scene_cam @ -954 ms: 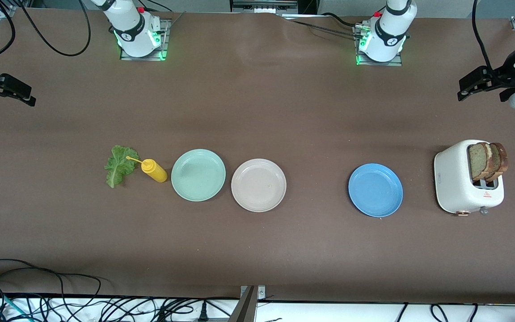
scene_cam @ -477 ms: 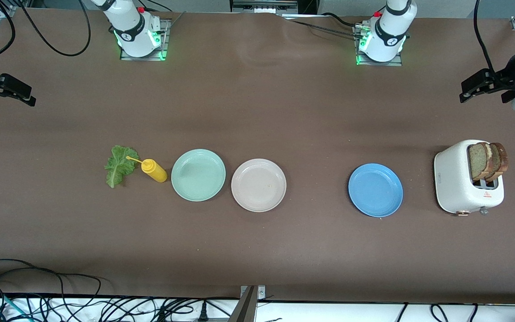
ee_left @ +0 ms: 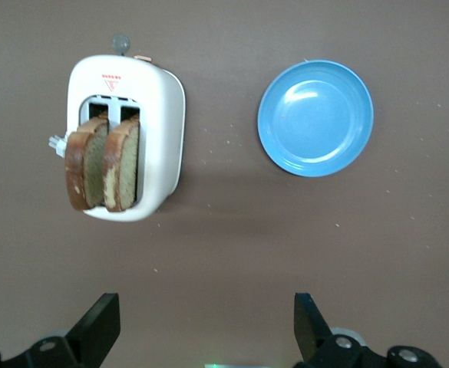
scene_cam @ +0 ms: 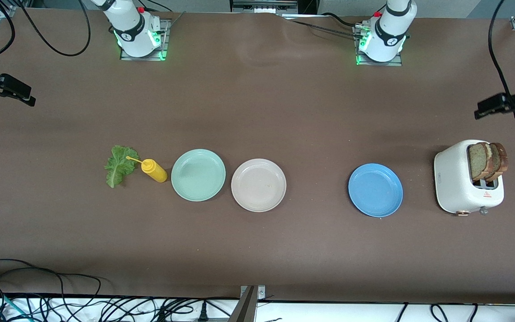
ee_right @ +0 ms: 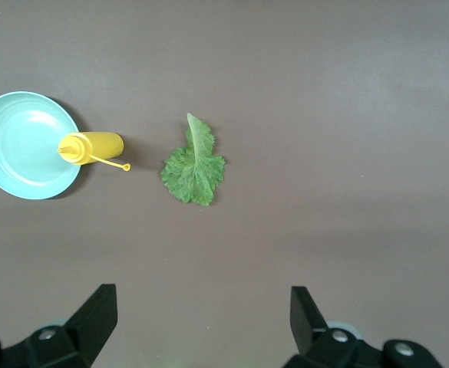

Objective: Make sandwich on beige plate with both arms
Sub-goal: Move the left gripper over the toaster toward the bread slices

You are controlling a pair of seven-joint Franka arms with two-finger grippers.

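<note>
Brown matte covering spans the whole table [scene_cam: 257, 250], with tangled black cables [scene_cam: 61, 304] along its front edge. The beige plate [scene_cam: 258, 184] sits bare mid-table, beside a mint-green plate [scene_cam: 198, 175]; a yellow squeeze bottle [scene_cam: 154, 170] and lettuce leaf [scene_cam: 119, 165] lie toward the right arm's end. A blue plate [scene_cam: 375, 189] and white toaster [scene_cam: 456, 188] holding two bread slices [scene_cam: 487, 161] stand toward the left arm's end. The left pincer [ee_left: 207, 326] hangs open over the table near the toaster; the right pincer [ee_right: 201, 322], open, waits over its table end.
</note>
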